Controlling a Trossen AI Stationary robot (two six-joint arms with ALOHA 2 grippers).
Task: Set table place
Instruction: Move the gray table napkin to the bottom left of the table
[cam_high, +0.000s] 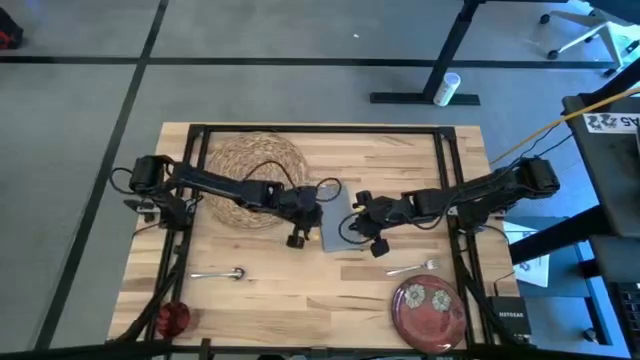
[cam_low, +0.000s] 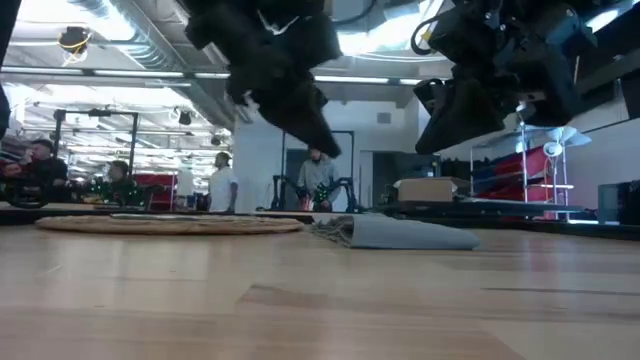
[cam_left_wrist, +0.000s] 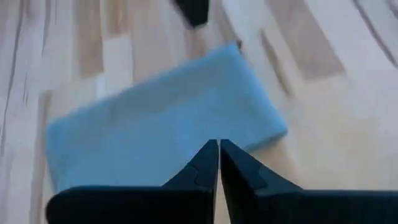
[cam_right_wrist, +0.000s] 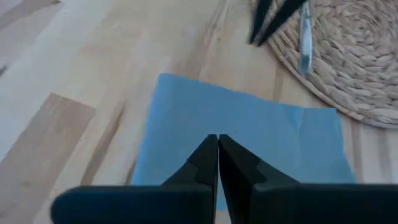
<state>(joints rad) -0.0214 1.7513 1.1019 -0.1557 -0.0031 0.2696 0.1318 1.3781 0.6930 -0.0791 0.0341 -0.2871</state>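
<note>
- Two pincers, the left pincer (cam_left_wrist: 218, 163) and right pincer (cam_right_wrist: 217, 163), are held over the gray rectangular cloth napkin (cam_high: 337, 228) at mid-frame, both closed and empty.
- Beside it, upper left, lies the round woven straw mat (cam_high: 256, 176).
- Judged best: the soft, limp napkin should be pinched at an edge off the pale butcher-block tabletop (cam_high: 300, 290).

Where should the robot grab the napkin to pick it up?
Probably from above, pinching a free edge. The napkin lies flat on the table, so nothing sticks up; its far corner near the straw mat is crowded, so the edge away from the mat looks easier.
</note>
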